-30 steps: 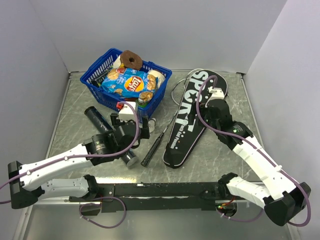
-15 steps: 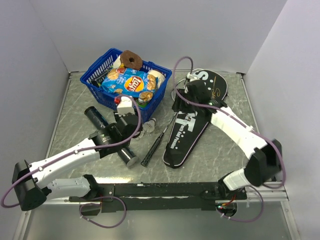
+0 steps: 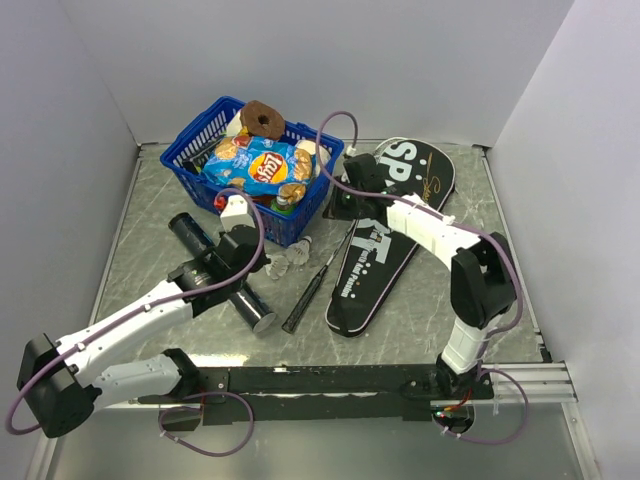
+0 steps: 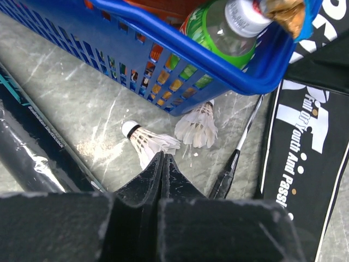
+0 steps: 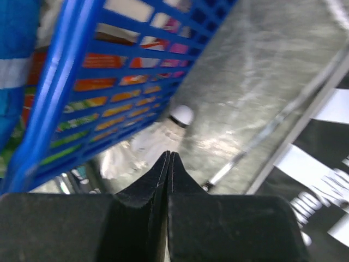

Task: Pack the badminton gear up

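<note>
Both arms moved left and lowered since a sec ago, jaws going from wide to shut. Left gripper (image 4: 162, 158) was pinched empty over feathered shuttlecocks (image 4: 150, 143) at centre frame; right gripper (image 5: 170, 158) was closed, empty, by the blue lattice basket (image 3: 190, 130). Soft black bag (image 3: 385, 240) lay flat right of centre w/ thin racket (image 3: 301, 307) alongside, prob. for easy loading. Glossy dark tube (image 3: 195, 238) lay left of centre.

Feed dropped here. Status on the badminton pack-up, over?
Left gripper, right gripper shut, nothing visibly held. Left tip well above a shuttlecock by the basket. Bag, racket, tube loose on table. Basket close ahead of both.
</note>
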Motion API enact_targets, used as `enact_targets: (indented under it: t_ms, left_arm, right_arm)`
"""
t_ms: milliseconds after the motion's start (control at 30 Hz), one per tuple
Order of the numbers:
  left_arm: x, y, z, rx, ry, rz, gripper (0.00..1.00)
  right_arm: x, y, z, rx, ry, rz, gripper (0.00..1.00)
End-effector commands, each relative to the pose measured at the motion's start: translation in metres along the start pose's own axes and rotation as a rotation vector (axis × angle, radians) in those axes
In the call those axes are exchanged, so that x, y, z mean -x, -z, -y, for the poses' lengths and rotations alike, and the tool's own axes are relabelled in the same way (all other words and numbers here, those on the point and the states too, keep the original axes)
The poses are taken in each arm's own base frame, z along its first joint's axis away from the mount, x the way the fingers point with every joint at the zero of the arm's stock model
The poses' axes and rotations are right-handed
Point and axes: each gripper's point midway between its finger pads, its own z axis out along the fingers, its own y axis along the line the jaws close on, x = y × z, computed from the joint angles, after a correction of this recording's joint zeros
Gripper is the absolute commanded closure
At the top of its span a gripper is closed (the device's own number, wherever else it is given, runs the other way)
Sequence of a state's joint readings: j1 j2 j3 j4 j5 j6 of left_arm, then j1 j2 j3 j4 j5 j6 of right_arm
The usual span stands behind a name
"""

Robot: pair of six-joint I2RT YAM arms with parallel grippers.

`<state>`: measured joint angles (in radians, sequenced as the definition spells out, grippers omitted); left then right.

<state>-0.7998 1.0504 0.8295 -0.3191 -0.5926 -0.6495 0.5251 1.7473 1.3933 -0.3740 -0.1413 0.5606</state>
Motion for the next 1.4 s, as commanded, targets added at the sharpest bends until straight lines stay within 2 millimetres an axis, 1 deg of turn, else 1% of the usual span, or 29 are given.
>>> enact_targets:
  t_ms: [0,33,67,133,167,367,400,467,500,533,567,600,633,667,700,733,767,800,833,867,900,933,967,1033,1167,1267,1300,1333,1367]
  left_arm:
    - [0.006,-0.001,0.011,-0.063,0.056,0.012,0.99]
    - [0.005,-0.001,0.01,-0.063,0.054,0.01,0.99]
    - [0.006,-0.001,0.009,-0.063,0.057,0.014,0.99]
    - [0.005,0.0,0.008,-0.066,0.061,0.015,0.99]
    - [0.005,0.001,0.009,-0.07,0.063,0.015,0.99]
    - [0.006,0.005,0.005,-0.076,0.072,0.019,0.99]
    - [0.006,0.006,0.004,-0.076,0.073,0.019,0.99]
    - [0.008,0.009,0.002,-0.079,0.08,0.025,0.99]
    - [0.008,0.01,0.001,-0.079,0.081,0.025,0.98]
    - [0.008,0.011,0.001,-0.082,0.081,0.024,0.98]
    - [0.01,0.013,0.001,-0.09,0.086,0.028,0.98]
    - [0.009,0.014,0.001,-0.093,0.086,0.026,0.98]
    - [0.009,0.015,0.0,-0.093,0.086,0.026,0.98]
    - [0.011,0.017,0.0,-0.099,0.091,0.028,0.98]
    - [0.01,0.018,0.0,-0.104,0.089,0.025,0.98]
    - [0.009,0.018,0.0,-0.107,0.089,0.022,0.98]
    - [0.009,0.02,0.002,-0.119,0.093,0.019,0.98]
    - [0.008,0.02,0.002,-0.122,0.097,0.016,0.98]
    - [0.008,0.021,0.003,-0.13,0.101,0.016,0.98]
    - [0.008,0.023,0.003,-0.137,0.105,0.015,0.99]
    - [0.008,0.024,0.004,-0.146,0.113,0.012,0.99]
    - [0.007,0.026,0.005,-0.154,0.117,0.01,0.99]
    - [0.009,0.027,0.006,-0.163,0.121,0.014,0.99]
    - [0.009,0.03,0.007,-0.177,0.128,0.014,0.99]
    - [0.01,0.034,0.008,-0.189,0.129,0.011,0.99]
    - [0.009,0.035,0.011,-0.209,0.132,0.006,0.99]
    - [0.008,0.035,0.01,-0.209,0.129,0.003,0.99]
    - [0.007,0.033,0.01,-0.203,0.125,0.003,0.99]
    - [0.006,0.032,0.01,-0.201,0.12,0.001,0.99]
  right_arm:
    - [0.028,-0.003,-0.053,0.181,-0.016,0.106,1.0]
    - [0.025,-0.006,-0.057,0.202,-0.026,0.099,1.0]
    - [0.031,-0.008,-0.063,0.23,-0.027,0.124,1.0]
    - [0.028,-0.012,-0.071,0.257,-0.041,0.121,1.0]
    - [0.031,-0.012,-0.078,0.281,-0.039,0.132,1.0]
    - [0.033,-0.021,-0.098,0.354,-0.051,0.16,1.0]
    - [0.037,-0.021,-0.104,0.381,-0.049,0.182,1.0]
    - [0.038,-0.024,-0.111,0.414,-0.057,0.191,1.0]
    - [0.037,-0.028,-0.114,0.43,-0.057,0.183,1.0]
    - [0.043,-0.027,-0.12,0.457,-0.059,0.207,1.0]
    - [0.044,-0.028,-0.125,0.47,-0.055,0.213,1.0]
    - [0.043,-0.035,-0.124,0.468,-0.059,0.21,1.0]
    - [0.051,-0.033,-0.134,0.493,-0.055,0.229,1.0]
    - [0.053,-0.035,-0.138,0.499,-0.055,0.234,1.0]
    - [0.05,-0.043,-0.139,0.5,-0.059,0.224,1.0]
    - [0.059,-0.042,-0.146,0.511,-0.06,0.246,1.0]
    - [0.062,-0.043,-0.149,0.514,-0.062,0.253,1.0]
    - [0.061,-0.05,-0.15,0.51,-0.065,0.251,1.0]
    - [0.07,-0.047,-0.157,0.516,-0.066,0.275,1.0]
    - [0.072,-0.051,-0.157,0.501,-0.07,0.276,1.0]
    - [0.072,-0.058,-0.156,0.484,-0.076,0.275,1.0]
    - [0.079,-0.056,-0.163,0.49,-0.078,0.29,1.0]
    - [0.083,-0.06,-0.16,0.464,-0.087,0.299,1.0]
    - [0.092,-0.067,-0.162,0.445,-0.105,0.316,1.0]
    - [0.11,-0.077,-0.156,0.366,-0.153,0.361,1.0]
    - [0.119,-0.084,-0.151,0.312,-0.179,0.375,1.0]
    - [0.13,-0.085,-0.15,0.294,-0.197,0.411,1.0]
    - [0.127,-0.089,-0.144,0.255,-0.204,0.398,1.0]
    - [0.13,-0.091,-0.144,0.247,-0.208,0.404,1.0]
